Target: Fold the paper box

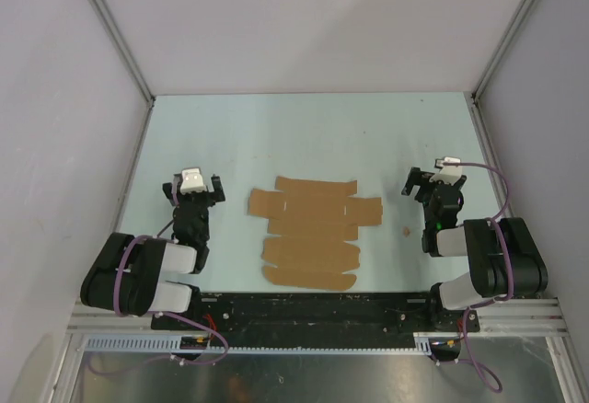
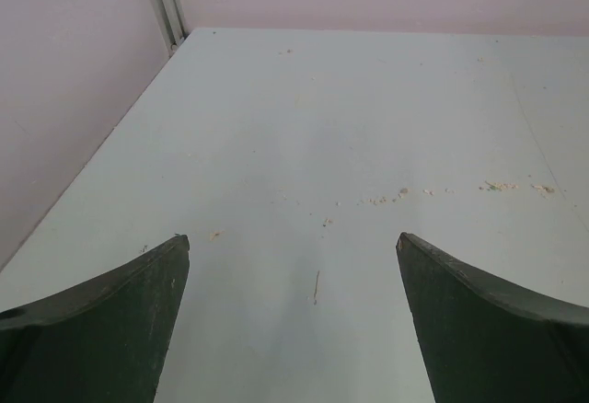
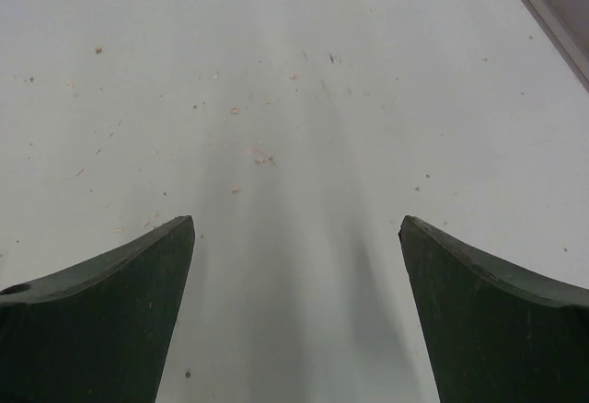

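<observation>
Both bases [image 1: 138, 279] sit at the near table [image 1: 276, 136] edge, arms folded low. Just ahead of them, left gripper [image 1: 194, 184] is spread wide and holds nothing; its fingers [image 2: 101, 329] hang over the table surface, with crumbs [image 2: 386, 199] ahead of the tips. Same for right gripper [image 1: 434, 180]: spread wide, nothing held, speckled table under it. Box [image 1: 311, 233] is a flat unfolded brown sheet with flaps. It lies on the table between the two grippers, right of the left one and left of the right one, apart from both. Its far edge is about level with the tips. Small brown scrap [image 1: 406, 231] lies between box and right gripper. Beyond the tips there is more table, then back wall [image 1: 313, 26].
</observation>
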Controlling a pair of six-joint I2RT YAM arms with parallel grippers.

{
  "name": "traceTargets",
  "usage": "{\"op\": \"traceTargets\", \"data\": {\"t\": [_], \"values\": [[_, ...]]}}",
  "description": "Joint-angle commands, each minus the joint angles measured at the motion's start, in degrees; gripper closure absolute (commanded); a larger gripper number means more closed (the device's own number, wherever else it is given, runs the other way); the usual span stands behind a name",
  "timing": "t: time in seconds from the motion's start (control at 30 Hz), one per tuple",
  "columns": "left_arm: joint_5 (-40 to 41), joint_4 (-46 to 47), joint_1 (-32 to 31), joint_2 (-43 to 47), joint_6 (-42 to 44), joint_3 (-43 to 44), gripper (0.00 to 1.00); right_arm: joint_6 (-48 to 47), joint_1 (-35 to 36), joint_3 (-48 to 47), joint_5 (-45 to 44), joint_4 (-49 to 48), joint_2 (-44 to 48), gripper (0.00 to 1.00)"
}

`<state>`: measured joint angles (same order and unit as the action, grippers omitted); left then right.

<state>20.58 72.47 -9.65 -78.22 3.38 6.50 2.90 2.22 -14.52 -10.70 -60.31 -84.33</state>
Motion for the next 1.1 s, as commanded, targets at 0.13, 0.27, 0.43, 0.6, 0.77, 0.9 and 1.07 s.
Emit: {"op": "traceTargets", "data": {"t": [0.13, 0.27, 0.43, 0.6, 0.77, 0.9, 1.07], "values": [[-0.1, 1.5, 0.3, 0.6, -0.2, 1.1, 0.00, -0.2, -0.2, -0.9, -1.1, -1.5, -0.4, 0.00], [0.0, 1.5, 0.4, 0.6, -0.2, 1.1, 0.00, -0.2, -0.2, -0.8, -1.1, -1.4, -0.4, 0.00], [-0.1, 1.5, 0.4, 0.4, -0.2, 1.1, 0.00, -0.2, -0.1, -0.9, -1.1, -1.4, -0.3, 0.00], [-0.2, 1.5, 0.4, 0.6, -0.3, 1.0, 0.00, -0.2, -0.2, -0.8, -1.1, -1.5, -0.3, 0.00], [5.4, 0.4, -0.6, 4.3, -0.2, 0.5, 0.00, -0.1, -0.4, -0.9, -0.7, -1.4, -0.3, 0.00], [15.1, -14.5, -5.2, 13.6, 1.8, 7.2, 0.00, -0.2, -0.5, -0.9, -0.6, -1.5, -0.2, 0.00], [15.5, -35.0, -5.5, 21.9, -5.8, 13.3, 0.00, 0.0, -0.5, -0.9, -0.6, -1.5, -0.3, 0.00]]}}
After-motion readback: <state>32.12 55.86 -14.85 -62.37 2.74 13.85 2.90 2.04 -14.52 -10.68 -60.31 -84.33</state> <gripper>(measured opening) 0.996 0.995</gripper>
